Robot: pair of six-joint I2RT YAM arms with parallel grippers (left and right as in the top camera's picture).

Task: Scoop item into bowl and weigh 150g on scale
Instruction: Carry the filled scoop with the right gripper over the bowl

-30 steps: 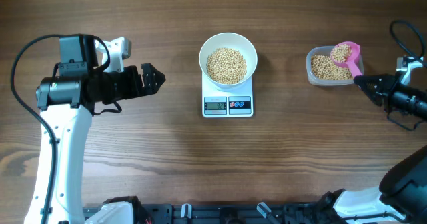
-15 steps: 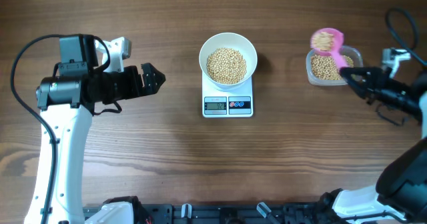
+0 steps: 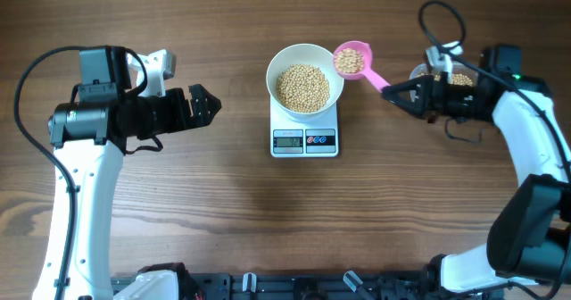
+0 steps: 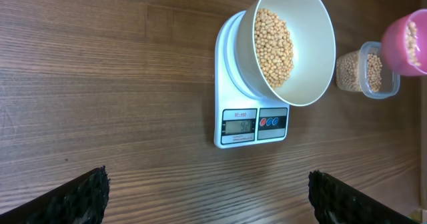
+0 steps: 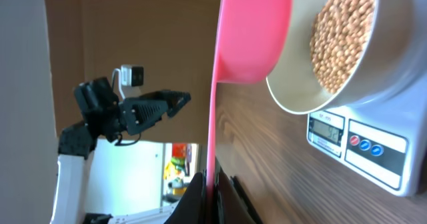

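Observation:
The white bowl (image 3: pixel 273 73) stands on the scale (image 3: pixel 305 142) and holds a pile of tan beans (image 3: pixel 302 87). A pink scoop (image 3: pixel 351 60) with beans in it hovers just right of the bowl's rim. My right gripper (image 3: pixel 398 93) is shut on the scoop's handle. In the right wrist view the scoop (image 5: pixel 250 31) overlaps the bowl (image 5: pixel 298 74), and the handle runs down into my right gripper (image 5: pixel 211 187). My left gripper (image 3: pixel 203 106) hangs open and empty far left of the scale. In its view (image 4: pixel 207 184) the bowl (image 4: pixel 313 47) and scale (image 4: pixel 253 125) lie ahead.
A clear plastic tub (image 3: pixel 457 80) of beans sits at the right, mostly hidden under my right arm; it also shows in the left wrist view as a tub (image 4: pixel 368 71) beyond the bowl. Bare wooden table (image 3: pixel 268 220) surrounds the scale.
My right gripper carried the loaded pink scoop leftward from over the tub to the bowl's right rim. The left arm has not moved.

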